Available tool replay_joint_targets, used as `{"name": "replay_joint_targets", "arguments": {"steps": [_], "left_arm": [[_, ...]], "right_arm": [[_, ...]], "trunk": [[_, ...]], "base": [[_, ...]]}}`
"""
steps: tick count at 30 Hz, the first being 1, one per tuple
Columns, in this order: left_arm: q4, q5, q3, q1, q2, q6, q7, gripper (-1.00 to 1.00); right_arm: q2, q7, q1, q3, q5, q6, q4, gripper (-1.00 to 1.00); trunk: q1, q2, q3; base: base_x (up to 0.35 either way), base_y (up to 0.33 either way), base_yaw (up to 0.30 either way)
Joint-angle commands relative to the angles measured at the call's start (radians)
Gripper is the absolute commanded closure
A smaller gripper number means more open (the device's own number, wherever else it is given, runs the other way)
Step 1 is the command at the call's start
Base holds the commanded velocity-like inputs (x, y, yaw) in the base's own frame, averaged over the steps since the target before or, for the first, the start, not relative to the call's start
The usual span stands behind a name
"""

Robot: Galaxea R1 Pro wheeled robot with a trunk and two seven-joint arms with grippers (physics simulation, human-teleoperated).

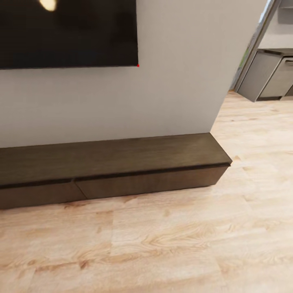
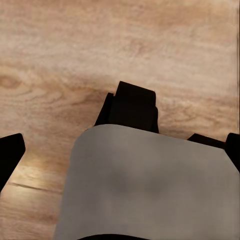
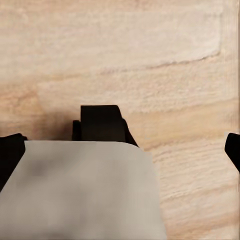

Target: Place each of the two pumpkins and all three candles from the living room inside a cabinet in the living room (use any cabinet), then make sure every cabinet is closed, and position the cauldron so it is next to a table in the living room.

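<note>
The long, low dark-brown cabinet (image 1: 114,160) runs along the foot of the white wall, and its right end stops at the wall's corner. Its flat front panels (image 1: 150,183) look shut, with a thin dark gap under the top. The pumpkins, candles and cauldron are out of view. In the left wrist view my left gripper (image 2: 120,152) is open, its black fingertips (image 2: 10,155) wide apart above the floor. My right gripper (image 3: 121,152) is open too, with one fingertip (image 3: 11,152) at each side of the picture. Neither holds anything.
A black TV screen (image 1: 65,32) hangs on the wall above the cabinet. Grey kitchen cabinets (image 1: 268,77) stand past the wall's corner at the back right. Light wood floor (image 1: 162,244) lies before the cabinet. A grey and black part of my own body (image 2: 150,185) sits below both grippers.
</note>
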Motion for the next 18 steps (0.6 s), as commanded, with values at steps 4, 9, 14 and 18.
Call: {"name": "replay_joint_targets", "arguments": {"steps": [4,9,14,18], "left_arm": [[0.0,0.0,0.0,0.0,0.0,0.0,0.0,-1.0],[0.0,0.0,0.0,0.0,0.0,0.0,0.0,-1.0],[0.0,0.0,0.0,0.0,0.0,0.0,0.0,-1.0],[0.0,0.0,0.0,0.0,-0.001,0.0,0.0,-1.0]], "right_arm": [[0.001,0.0,0.0,0.0,0.001,-0.002,0.0,-1.0],[0.001,0.0,0.0,0.0,0.0,-0.002,0.0,-1.0],[0.001,0.0,0.0,0.0,0.0,-0.002,0.0,-1.0],[-0.002,0.001,0.0,0.0,0.0,-0.002,0.0,-1.0]], "trunk": [[0.0,0.0,0.0],[0.0,0.0,0.0],[0.0,0.0,0.0],[0.0,0.0,0.0]], "base": [[0.316,-0.11,0.195],[0.279,-0.205,0.277],[0.262,-0.231,0.282],[0.253,-0.236,0.096]]}}
